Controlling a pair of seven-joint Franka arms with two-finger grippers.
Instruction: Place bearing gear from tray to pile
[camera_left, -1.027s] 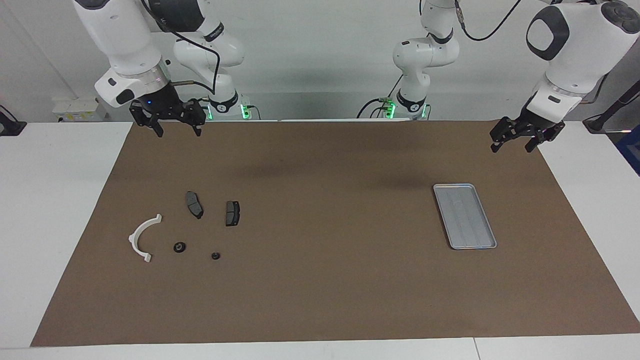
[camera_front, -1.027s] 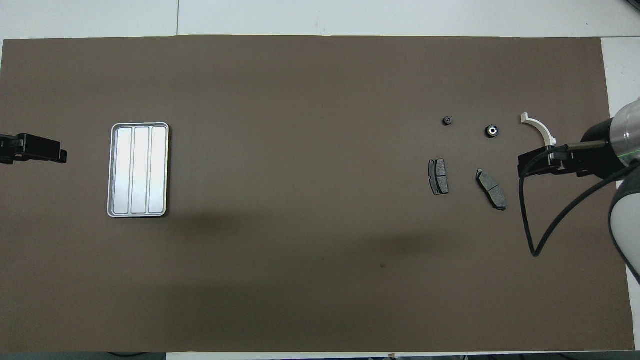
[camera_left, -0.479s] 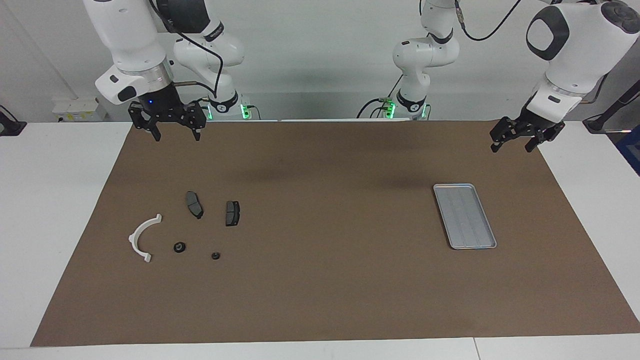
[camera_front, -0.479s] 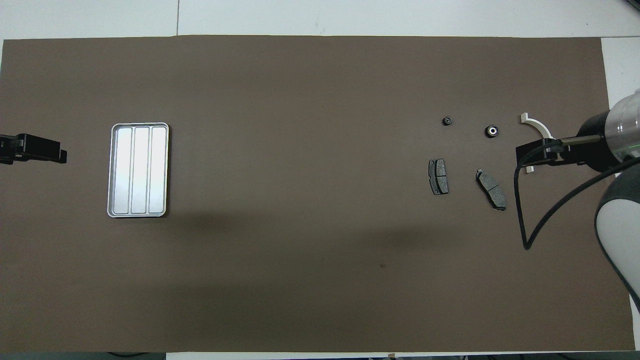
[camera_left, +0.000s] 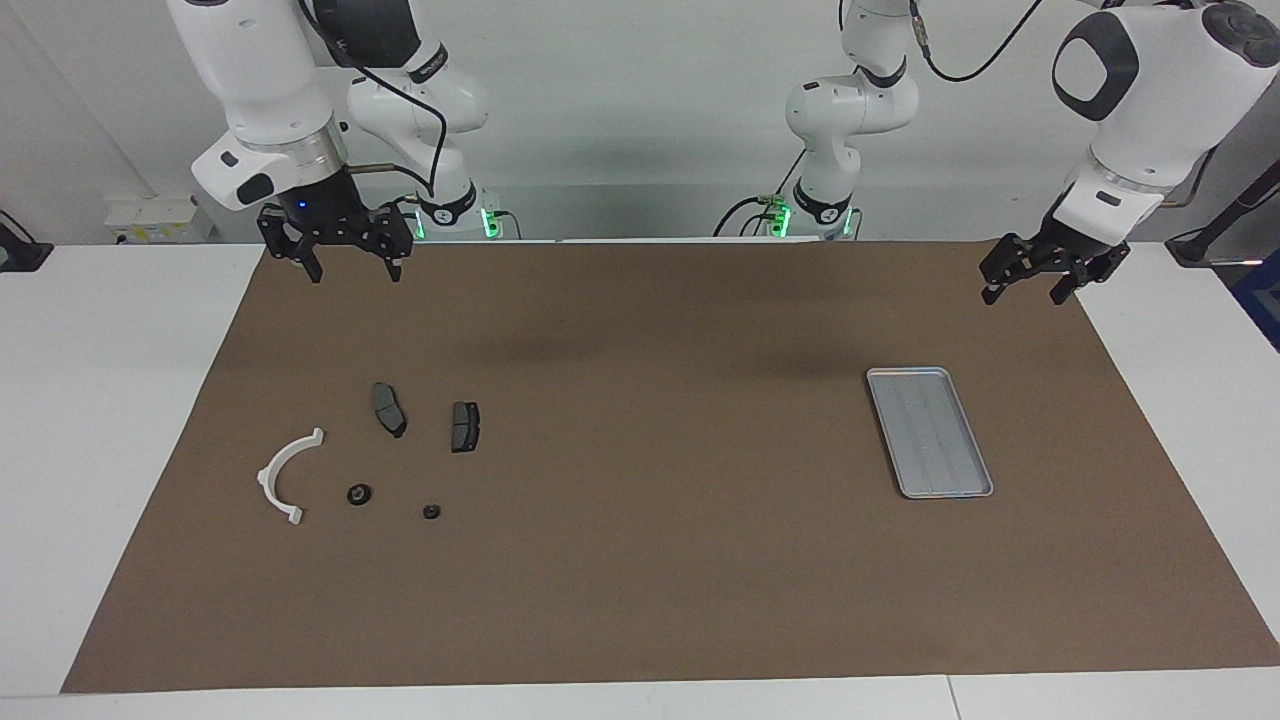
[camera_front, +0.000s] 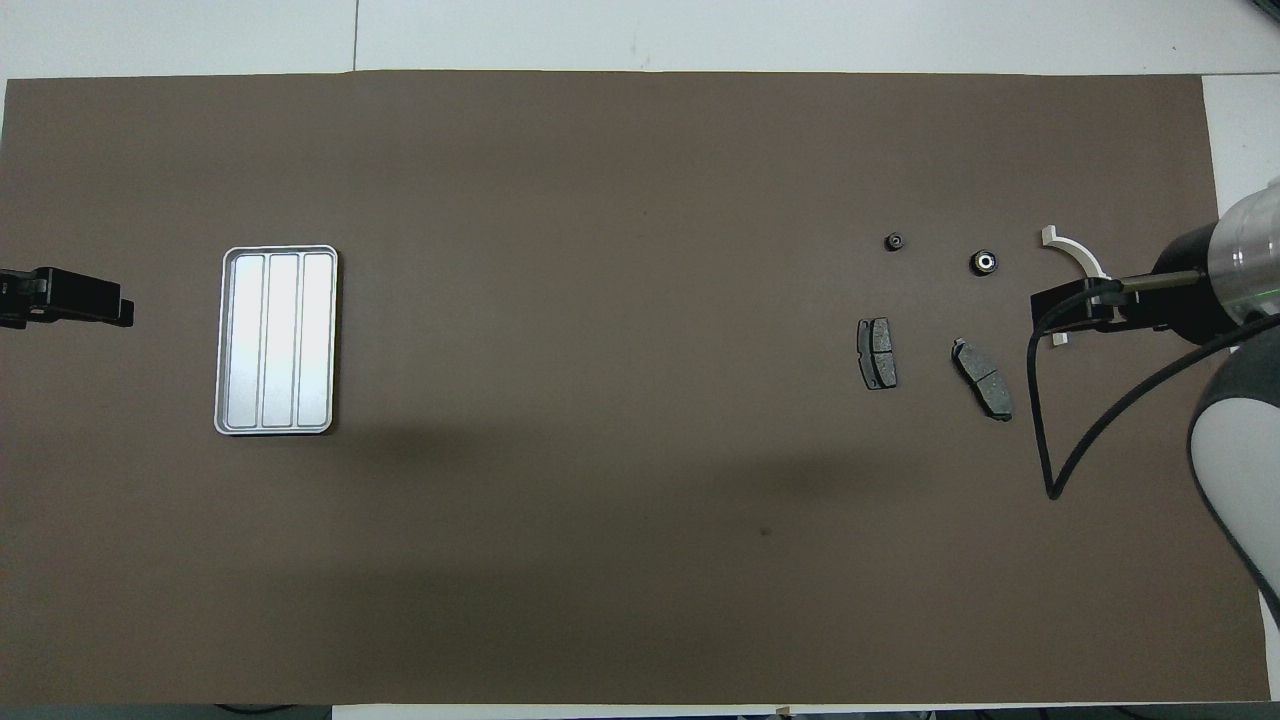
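**Inspector:** Where is the tray?

**Assistant:** The tray (camera_left: 929, 432) lies flat on the brown mat (camera_left: 660, 560) toward the left arm's end of the worktop (camera_left: 100, 420). Its ridged floor is bare.

**Inspector:** And the pile?

**Assistant:** Toward the right arm's end. It holds the white half-ring bracket (camera_left: 284, 476), two dark brake-pad pieces (camera_left: 389, 408) (camera_left: 465, 426) and two small round parts. The larger round part, with a pale centre (camera_front: 985, 262), which I take for the bearing gear, lies just beside the bracket. The smaller round part (camera_front: 895, 241) lies apart from it, toward the middle of the mat. Both are farther from the robots than the brake pads. None of the pieces touch.

**Inspector:** Left gripper?

**Assistant:** The left gripper (camera_left: 1026, 283) hangs in the air over its own end of the mat, about midway between the long edges, well apart from the tray. Its jaws are spread and hold nothing.

**Inspector:** Right gripper?

**Assistant:** The right gripper (camera_left: 350, 263) hangs raised about midway between the mat's long edges, at the right arm's end. Its jaws stand wide and empty. In the overhead view it covers part of the bracket; the facing view shows it well above the pile, touching nothing.
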